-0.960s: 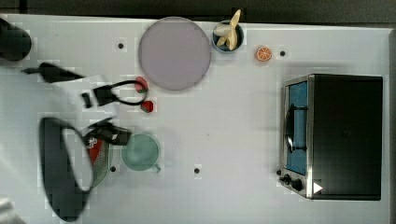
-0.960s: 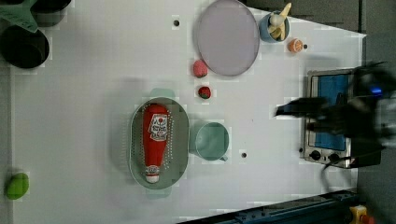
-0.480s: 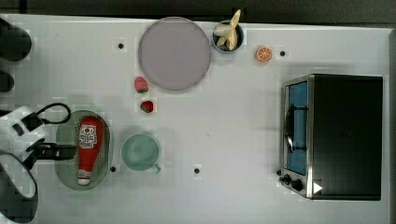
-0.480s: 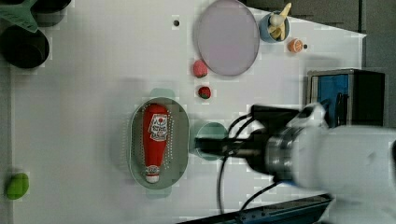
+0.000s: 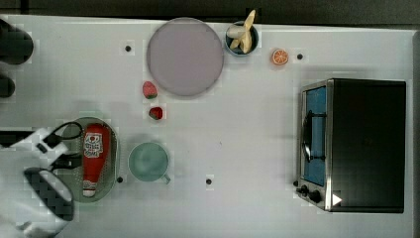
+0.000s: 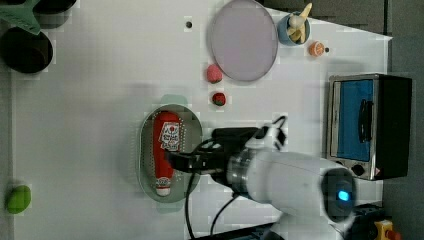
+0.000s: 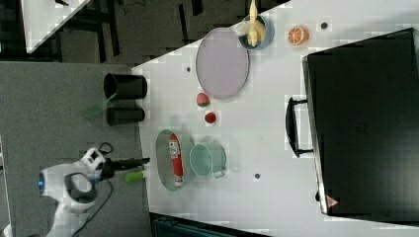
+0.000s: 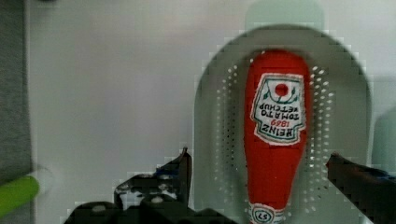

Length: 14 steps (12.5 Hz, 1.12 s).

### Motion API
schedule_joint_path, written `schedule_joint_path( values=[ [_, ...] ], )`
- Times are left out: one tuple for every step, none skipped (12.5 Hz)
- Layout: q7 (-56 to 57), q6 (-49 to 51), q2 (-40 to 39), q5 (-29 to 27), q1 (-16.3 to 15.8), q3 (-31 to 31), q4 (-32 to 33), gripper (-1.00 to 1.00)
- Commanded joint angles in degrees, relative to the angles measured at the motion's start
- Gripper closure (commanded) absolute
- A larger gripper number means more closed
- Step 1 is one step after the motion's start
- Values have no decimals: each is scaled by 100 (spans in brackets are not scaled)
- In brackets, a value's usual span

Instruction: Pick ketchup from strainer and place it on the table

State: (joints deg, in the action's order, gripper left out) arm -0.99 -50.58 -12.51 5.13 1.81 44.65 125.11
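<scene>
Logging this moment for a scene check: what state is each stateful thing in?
ketchup: lying flat in the strainer, cap on.
strainer: upright on the table.
gripper: open, high above the ketchup.
teal cup: upright, empty.
toaster oven: door shut.
plate: empty.

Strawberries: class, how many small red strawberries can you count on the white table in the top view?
2. One strawberry lies just off the grey-lilac plate's lower-left edge in the top view; the other strawberry lies just below it, toward the teal cup. None seems hidden.

Plate (image 5: 184, 56), teal cup (image 5: 148, 162), perhaps strawberries (image 5: 150, 89).
</scene>
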Motion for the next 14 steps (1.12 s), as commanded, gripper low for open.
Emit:
schedule_joint_path(
  values=[
    [-835, -697, -458, 441, 118, -186, 356, -100],
    [-1088, -830, -697, 595, 110, -189, 351, -100],
    [-1209, -933, -930, 832, 102, -191, 326, -100],
    [-1276, -1018, -1141, 1101, 99, -208, 295, -100],
    [-1332, -1098, -1322, 1363, 93, -252, 244, -100],
    [-1362, -1148, -1484, 1611, 85, -311, 176, -100],
    [-1382, -1155, -1625, 1836, 71, -376, 92, -100],
    [-1384, -1152, -1762, 2030, 42, -430, -6, -100],
    [-1392, -1145, -1895, 2180, 1, -496, -96, -100],
    [-1434, -1148, -2019, 2263, -53, -570, -177, -100],
    [-1492, -1149, -2145, 2284, -117, -627, -260, -100],
    [-1550, -1149, -2266, 2287, -188, -668, -326, -100],
    [-1658, -1149, -2371, 2288, -268, -718, -391, -100],
    [-1745, -1147, -2449, 2317, -343, -779, -433, -100]
  ],
)
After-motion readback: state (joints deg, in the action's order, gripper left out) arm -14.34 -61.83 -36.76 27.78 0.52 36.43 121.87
